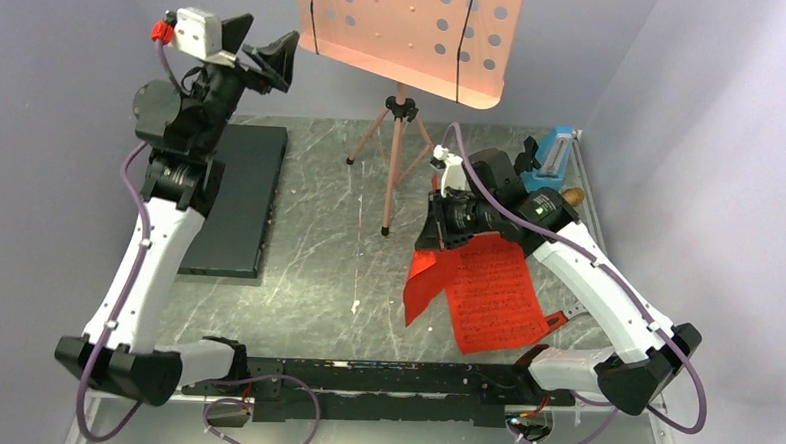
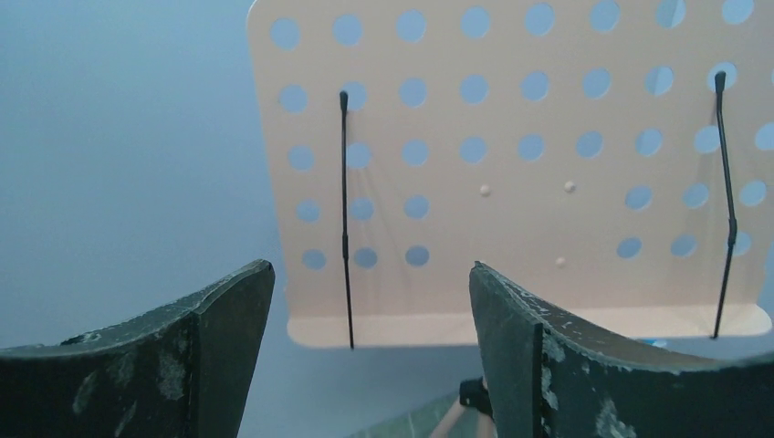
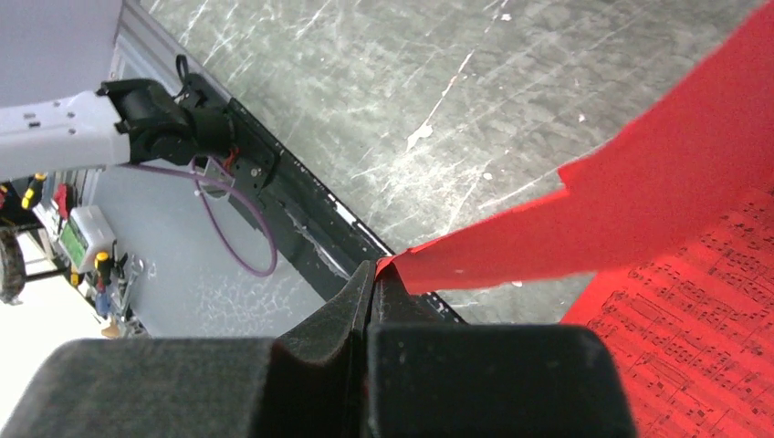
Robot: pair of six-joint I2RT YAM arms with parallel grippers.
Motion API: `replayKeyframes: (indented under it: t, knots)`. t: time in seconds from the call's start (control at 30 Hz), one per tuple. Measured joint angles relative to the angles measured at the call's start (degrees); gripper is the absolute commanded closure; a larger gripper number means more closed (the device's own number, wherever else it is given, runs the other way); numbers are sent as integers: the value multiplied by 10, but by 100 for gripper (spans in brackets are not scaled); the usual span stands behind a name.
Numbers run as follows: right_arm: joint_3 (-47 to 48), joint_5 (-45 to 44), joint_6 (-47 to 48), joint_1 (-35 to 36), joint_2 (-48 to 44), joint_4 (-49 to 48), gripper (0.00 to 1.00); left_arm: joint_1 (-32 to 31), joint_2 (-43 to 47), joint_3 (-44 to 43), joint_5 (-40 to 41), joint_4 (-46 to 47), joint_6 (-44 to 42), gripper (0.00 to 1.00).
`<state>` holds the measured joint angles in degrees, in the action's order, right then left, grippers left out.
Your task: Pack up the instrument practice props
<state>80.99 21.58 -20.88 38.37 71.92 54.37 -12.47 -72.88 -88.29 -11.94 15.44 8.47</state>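
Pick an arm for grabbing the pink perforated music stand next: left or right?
Left. The left claw is open, raised, facing the pink perforated music stand. The right claw is shut on a red sheet-music page, so it's likely busy.

The left arm (image 1: pixel 137 271) rises steeply from its base and carries the left tool (image 1: pixel 263 48) high, level with the desk of the music stand (image 1: pixel 407 42) and just to the left of it. The tool's two fingers (image 2: pixel 210 338) are spread well apart with nothing between them, and they are aimed at the left part of the desk. The right arm (image 1: pixel 587 271) is folded low, with its wrist to the right of the stand's legs. The jaws of the right tool (image 3: pixel 370 274) are pressed together on a corner of the red sheet-music pages (image 3: pixel 639 201).
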Motion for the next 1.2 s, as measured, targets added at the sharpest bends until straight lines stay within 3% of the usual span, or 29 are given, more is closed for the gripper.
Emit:
replayKeyframes:
  t: [0.27, 0.47, 0.53, 0.9, 1.2]
  knots:
    - [-92, -5, -32, -75, -30, -44, 100, 0, 121, 142, 39, -42, -3, 16]
    - [-213, -7, -69, -232, -98, -55, 100, 0, 189, 255, 78, -83, 2, 16]
    - [-219, -8, -71, -250, -101, -39, 100, 0, 209, 293, 92, -100, 3, 16]
    - [-206, -118, -48, -265, -41, 125, 100, 0, 243, 454, 159, -127, 6, 16]
    - [-192, -274, -24, -267, -9, 220, 100, 0, 245, 469, 186, -114, -9, 16]
